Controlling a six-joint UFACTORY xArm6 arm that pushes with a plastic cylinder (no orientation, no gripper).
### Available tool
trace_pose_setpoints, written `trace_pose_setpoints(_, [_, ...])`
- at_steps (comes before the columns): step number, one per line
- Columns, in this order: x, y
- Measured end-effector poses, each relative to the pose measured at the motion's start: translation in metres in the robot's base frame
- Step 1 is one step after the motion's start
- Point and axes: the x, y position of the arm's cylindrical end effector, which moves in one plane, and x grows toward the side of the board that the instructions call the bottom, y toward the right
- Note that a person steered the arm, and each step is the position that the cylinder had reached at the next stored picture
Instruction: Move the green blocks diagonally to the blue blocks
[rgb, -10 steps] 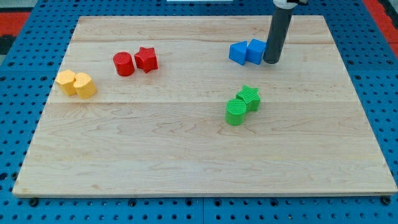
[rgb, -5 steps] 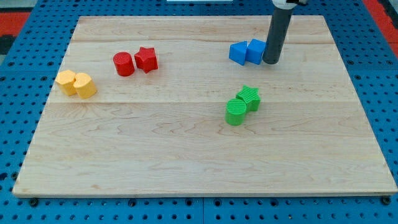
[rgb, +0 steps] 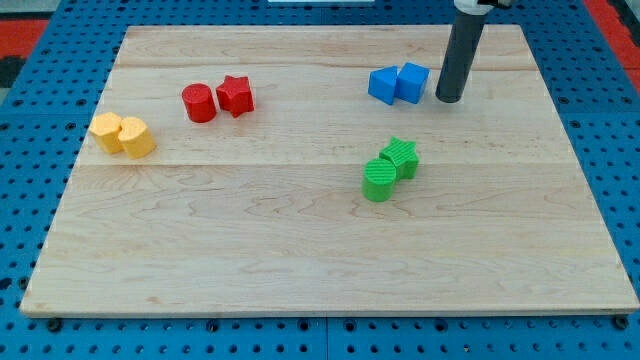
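My tip (rgb: 450, 99) has slid right, now apparently clear of the blue cube (rgb: 411, 83); no fingers here.

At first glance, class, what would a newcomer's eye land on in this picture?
Probably the dark rod at the view's top right, my tip just right of the two blue blocks, with a small gap. Next, the colour pairs: green blocks right of centre, red blocks upper left, yellow blocks at far left.
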Motion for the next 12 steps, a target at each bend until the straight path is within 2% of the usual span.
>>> trace_pose_setpoints(4, [-0.009, 0.003])
trace_pose_setpoints(7, [0.020, -0.030])
trace_pose_setpoints(9, [0.096, -0.001])
trace_pose_setpoints(12, [0.103, -0.108])
